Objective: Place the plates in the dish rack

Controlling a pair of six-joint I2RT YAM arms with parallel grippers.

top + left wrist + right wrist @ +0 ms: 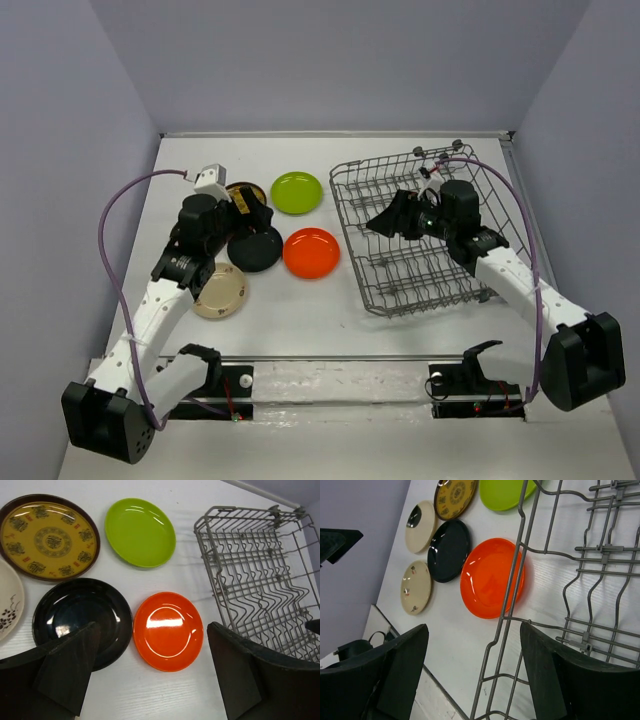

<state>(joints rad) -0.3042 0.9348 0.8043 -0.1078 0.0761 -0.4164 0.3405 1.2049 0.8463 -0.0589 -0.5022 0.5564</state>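
The grey wire dish rack (430, 270) stands at the right and holds no plates. The lime green plate (297, 192), orange plate (311, 252), black plate (256, 254), a beige plate (221, 291) and the brown gold-patterned plate (49, 536) lie flat on the table to its left. A second beige plate (7, 605) lies under my left arm. My left gripper (258, 222) is open and empty, hovering above the brown and black plates. My right gripper (385, 221) is open and empty above the rack's left rim (506, 605).
Grey walls close in the white table (300, 320) on the left, back and right. A purple cable (105, 230) loops from each arm. The arm bases and a metal rail (330, 378) run along the near edge.
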